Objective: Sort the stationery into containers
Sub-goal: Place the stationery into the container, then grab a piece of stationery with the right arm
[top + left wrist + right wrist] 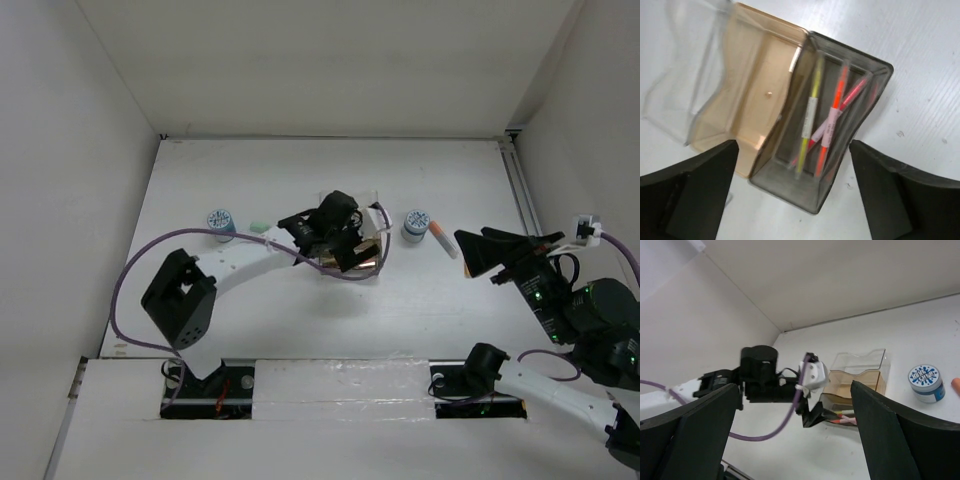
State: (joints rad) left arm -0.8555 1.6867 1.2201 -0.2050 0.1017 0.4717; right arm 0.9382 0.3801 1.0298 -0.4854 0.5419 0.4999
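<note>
The clear organizer [378,218] stands mid-table, tan-brown inside [757,85]. In its dark compartment lie a yellow pen [810,115], an orange pen [839,90] and a red pen [854,93]. My left gripper [348,252] hovers over that compartment, open and empty [792,200]. One blue-grey roll [220,220] and a green marker [262,227] lie left of the organizer. A second roll [415,222] and a white-red marker [443,238] lie right of it. My right gripper [466,250] is open and empty, just right of that marker, and faces the organizer [860,372].
White walls close in the table on the left, back and right. The left arm's purple cable [130,280] loops over the table's left side. In the right wrist view the second roll [925,382] stands right of the organizer, with the left arm [757,375] to its left.
</note>
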